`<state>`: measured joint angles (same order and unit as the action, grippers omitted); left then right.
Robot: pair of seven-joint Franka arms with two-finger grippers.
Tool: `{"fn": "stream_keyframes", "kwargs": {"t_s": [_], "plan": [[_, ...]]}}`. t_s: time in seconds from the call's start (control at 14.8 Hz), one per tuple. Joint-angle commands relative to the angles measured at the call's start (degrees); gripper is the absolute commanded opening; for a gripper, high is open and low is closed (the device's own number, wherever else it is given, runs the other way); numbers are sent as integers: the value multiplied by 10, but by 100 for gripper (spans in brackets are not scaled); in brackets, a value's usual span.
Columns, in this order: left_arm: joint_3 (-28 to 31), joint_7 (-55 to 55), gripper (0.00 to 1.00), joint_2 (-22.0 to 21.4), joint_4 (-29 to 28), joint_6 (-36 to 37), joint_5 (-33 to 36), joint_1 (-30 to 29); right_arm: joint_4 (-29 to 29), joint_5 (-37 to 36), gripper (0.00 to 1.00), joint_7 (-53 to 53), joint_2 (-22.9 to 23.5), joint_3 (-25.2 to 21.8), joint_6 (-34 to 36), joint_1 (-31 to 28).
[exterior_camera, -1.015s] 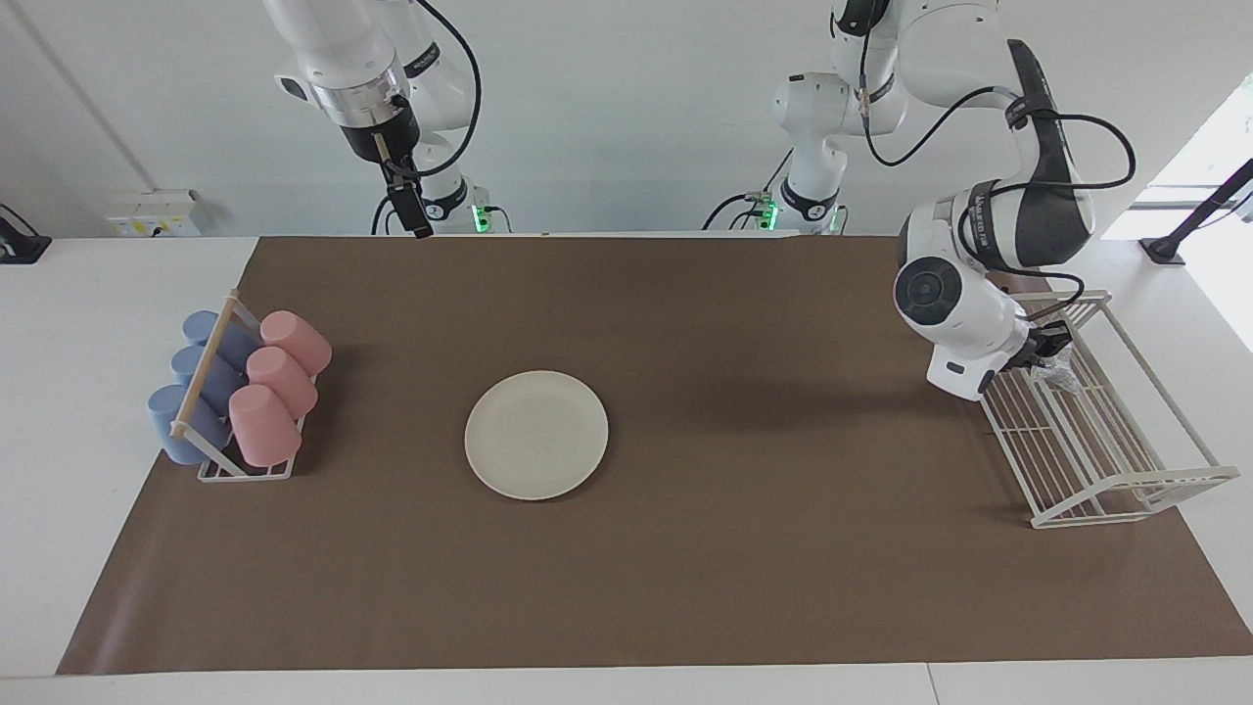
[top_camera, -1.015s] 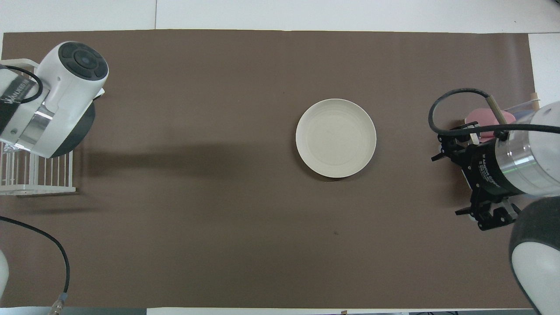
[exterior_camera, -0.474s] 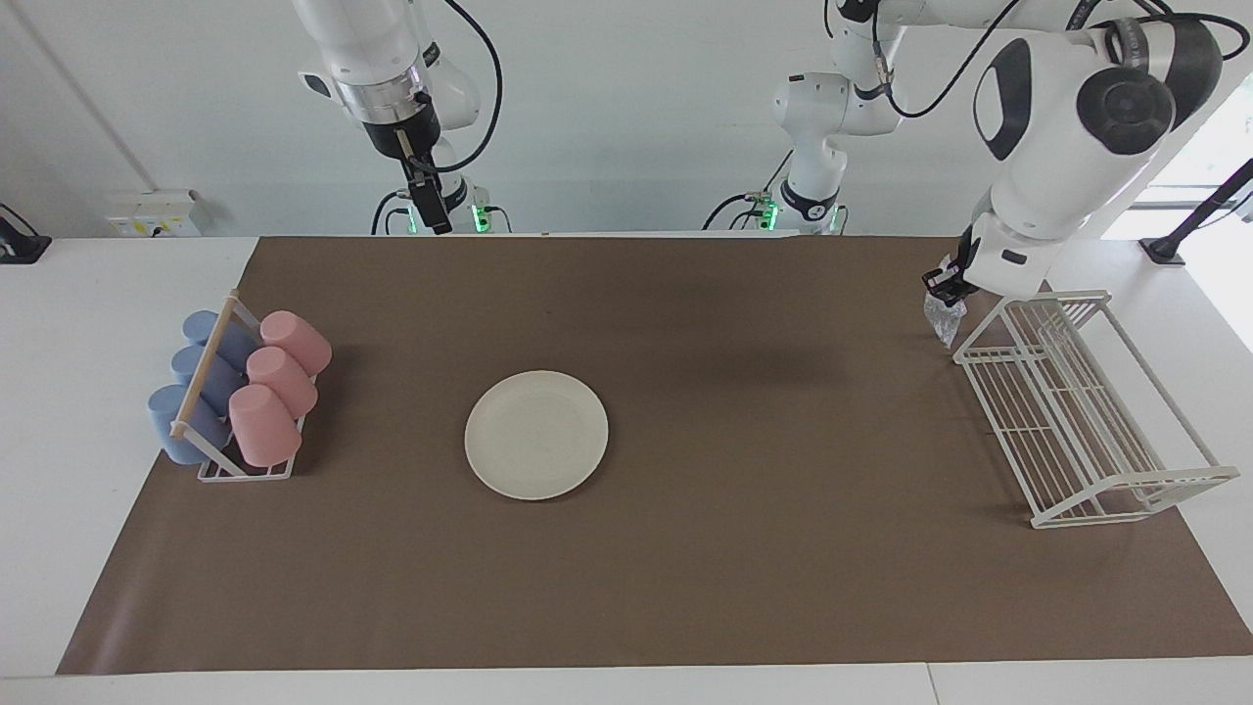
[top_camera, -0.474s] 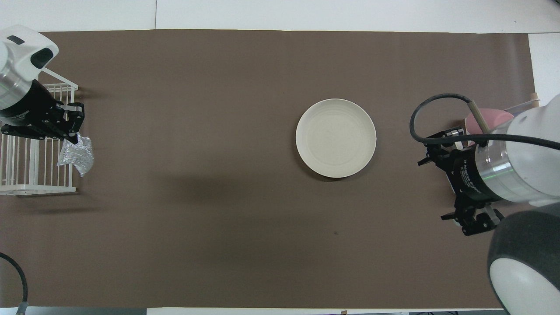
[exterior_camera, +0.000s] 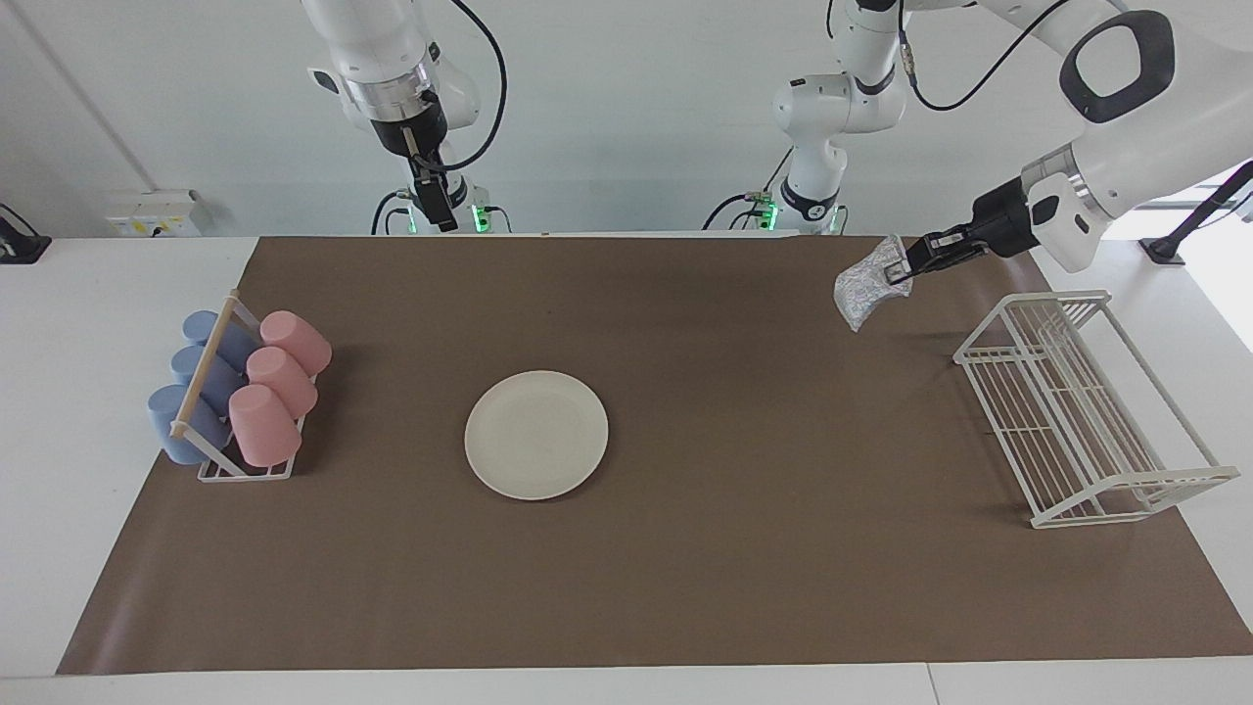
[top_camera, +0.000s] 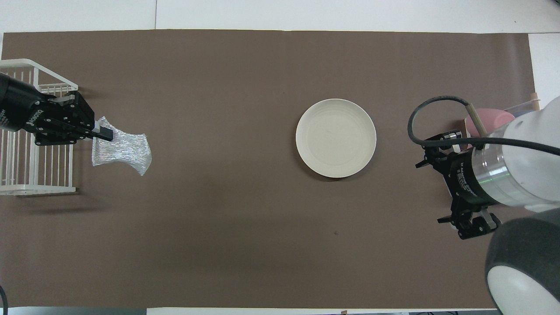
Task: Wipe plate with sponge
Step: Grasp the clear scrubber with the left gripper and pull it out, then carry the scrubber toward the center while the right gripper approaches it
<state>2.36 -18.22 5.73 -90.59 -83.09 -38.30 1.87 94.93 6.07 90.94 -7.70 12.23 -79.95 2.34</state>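
Sponge (exterior_camera: 865,283), silvery and crumpled, hung pinched in the closed fingers of the left gripper (exterior_camera: 903,271), up in the air over the brown mat (exterior_camera: 744,548) beside the white wire rack (exterior_camera: 1082,411) at the left arm's end of the worktop. Plate (exterior_camera: 536,435) lay flat on the mat, well apart from it. Right gripper (exterior_camera: 438,208) waited raised at the robots' edge, fingers wide open, holding nothing. Pink and blue cups (exterior_camera: 235,387) lay in a holder at the right arm's end.

Overhead: left gripper (top_camera: 103,133) clamped the sponge (top_camera: 122,151) just beside the rack (top_camera: 33,166). Plate (top_camera: 335,138) bare, between sponge and right gripper (top_camera: 450,183).
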Motion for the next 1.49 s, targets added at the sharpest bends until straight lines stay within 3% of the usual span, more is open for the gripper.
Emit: {"fn": "stream_keyframes", "kwargs": {"t_s": [0.0, 0.27, 0.54, 0.81, 1.01, 1.29, 1.42], "plan": [[-1, 22, 0, -92, -162, -79, -98, 7, 15, 9, 100, 3, -14, 2, -2, -3], [-6, 74, 0, -150, -286, -126, -234, 30, 17, 10, 100, 11, -21, 3, -7, -2], [-6, 158, 0, -164, -353, -113, -330, 43, 22, 24, 100, 52, -22, 18, -35, -2], [-7, 250, 0, -164, -417, -111, -425, 77, 22, 32, 100, 160, -20, 88, -88, -2], [-6, 289, 0, -160, -427, -114, -483, 116, 23, 32, 100, 238, -12, 132, -121, -1], [-6, 303, 0, -164, -441, -114, -494, 141, 44, 67, 100, 338, -7, 178, -196, -1], [-6, 304, 0, -165, -443, -117, -495, 151, 73, 70, 100, 385, -8, 198, -233, 36]]}}
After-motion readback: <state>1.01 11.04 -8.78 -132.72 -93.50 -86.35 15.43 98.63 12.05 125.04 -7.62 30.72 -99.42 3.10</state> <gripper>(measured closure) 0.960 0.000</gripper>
